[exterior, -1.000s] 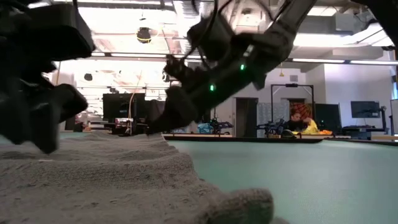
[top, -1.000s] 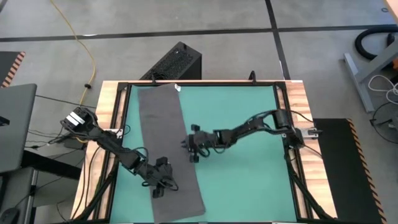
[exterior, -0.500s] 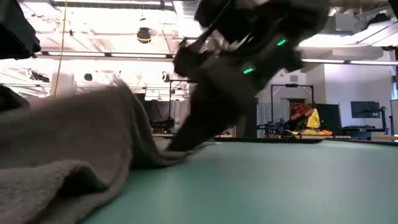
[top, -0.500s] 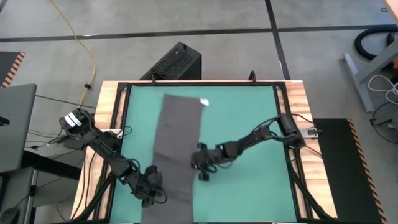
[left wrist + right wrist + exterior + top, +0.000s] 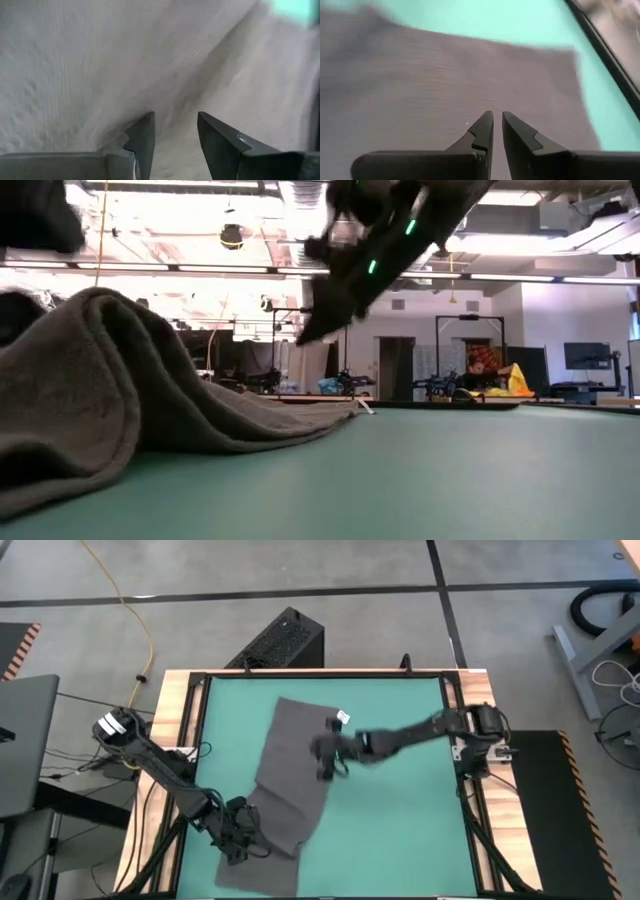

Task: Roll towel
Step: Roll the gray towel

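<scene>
Towel: plain dark grey soft cloth towel lies crooked across the green table mat, bunched up at its near end.
Left gripper: at the near end, fingers spread with cloth between them.
Right gripper: above the towel's right edge, fingers almost together, holding nothing.
Risk: the bunched end may roll crooked.
Room: grey floor, yellow cable.

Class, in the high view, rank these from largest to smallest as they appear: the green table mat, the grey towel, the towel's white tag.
1. Green table mat
2. Towel, covering only part of the mat
3. White tag, a tiny speck at the towel's edge
</scene>
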{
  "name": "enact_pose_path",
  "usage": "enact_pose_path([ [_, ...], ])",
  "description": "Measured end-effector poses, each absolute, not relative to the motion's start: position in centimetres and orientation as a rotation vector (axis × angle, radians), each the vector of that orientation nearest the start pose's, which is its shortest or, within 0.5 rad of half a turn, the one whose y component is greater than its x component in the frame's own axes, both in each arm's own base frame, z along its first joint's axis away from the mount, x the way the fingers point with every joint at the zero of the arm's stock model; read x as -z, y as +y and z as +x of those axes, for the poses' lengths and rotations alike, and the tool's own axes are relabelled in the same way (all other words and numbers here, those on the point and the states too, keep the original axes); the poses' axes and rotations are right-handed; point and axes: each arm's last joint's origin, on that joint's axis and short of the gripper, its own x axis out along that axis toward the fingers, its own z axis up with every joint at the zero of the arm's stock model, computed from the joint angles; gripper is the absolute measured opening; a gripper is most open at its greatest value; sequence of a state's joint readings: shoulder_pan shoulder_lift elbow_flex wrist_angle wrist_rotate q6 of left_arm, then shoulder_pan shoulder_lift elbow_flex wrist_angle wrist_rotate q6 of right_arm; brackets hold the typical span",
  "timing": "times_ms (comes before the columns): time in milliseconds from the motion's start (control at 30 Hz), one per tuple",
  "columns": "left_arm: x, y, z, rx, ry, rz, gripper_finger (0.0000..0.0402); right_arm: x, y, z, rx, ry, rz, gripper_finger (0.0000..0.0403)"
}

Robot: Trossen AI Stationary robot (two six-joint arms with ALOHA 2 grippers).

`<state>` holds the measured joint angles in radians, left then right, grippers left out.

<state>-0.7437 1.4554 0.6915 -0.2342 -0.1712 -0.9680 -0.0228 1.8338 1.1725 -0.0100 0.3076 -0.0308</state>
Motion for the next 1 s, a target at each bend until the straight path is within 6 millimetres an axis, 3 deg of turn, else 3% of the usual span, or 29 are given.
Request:
enact_pose_path([
  [100,-17.7,-17.9,19.8,0.057,0.949,-0.451,0.0137,-17.1,-6.0,39.2,0.347,0.763,0.002,0.0065],
  [167,-17.9,-18.6,19.9,0.101,0.903,-0.455,0.0137,-15.2,-7.3,39.1,0.367,0.816,0.052,0.0065],
  [300,-16.6,-19.7,20.1,0.116,0.918,-0.437,0.0137,-13.5,-7.9,39.0,0.395,0.887,0.120,0.0061],
  [500,-13.4,-20.2,20.3,0.101,1.069,-0.405,0.0137,-13.2,-6.8,37.4,0.421,1.081,0.147,0.0037],
  [600,-12.7,-19.9,20.4,0.075,1.128,-0.397,0.0137,-13.2,-5.2,35.6,0.447,1.262,0.177,0.0022],
  [700,-12.6,-19.4,20.4,0.057,1.155,-0.359,0.0137,-13.2,-2.4,33.6,0.490,1.457,0.186,0.0017],
  [833,-12.3,-18.0,20.4,0.000,1.210,-0.258,0.0137,-13.2,3.3,31.6,0.543,1.603,0.117,0.0026],
  [1000,-12.3,-14.8,21.0,-0.142,1.302,-0.159,0.0137,-13.3,11.3,29.2,0.534,1.572,0.059,0.0028],
])
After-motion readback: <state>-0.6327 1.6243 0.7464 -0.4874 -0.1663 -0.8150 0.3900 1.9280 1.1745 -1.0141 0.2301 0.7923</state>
